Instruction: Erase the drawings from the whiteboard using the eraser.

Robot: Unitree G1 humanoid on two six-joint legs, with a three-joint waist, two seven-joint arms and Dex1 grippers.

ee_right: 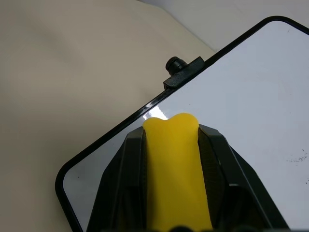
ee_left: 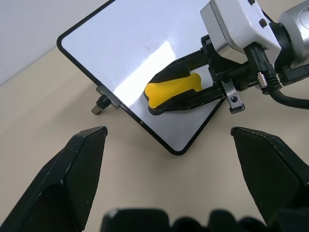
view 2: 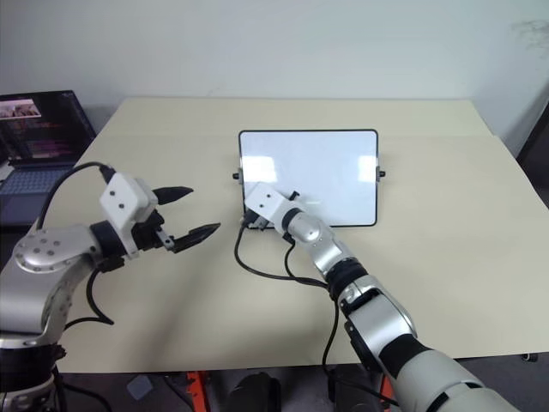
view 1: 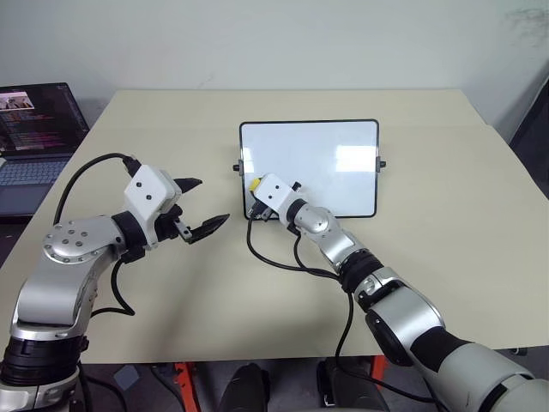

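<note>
Right claw clamped on eraser, pressed at lower left corner of board, mid-frame on table. Left claw hovers apart, left of board. Faint specks remain. Advice: keep eraser flat, sweep steadily toward marks.

Looks like a lab or office test bench: plain beige table against a bare white wall, open laptop with code-like text on screen, well off beyond the left gripper.
</note>
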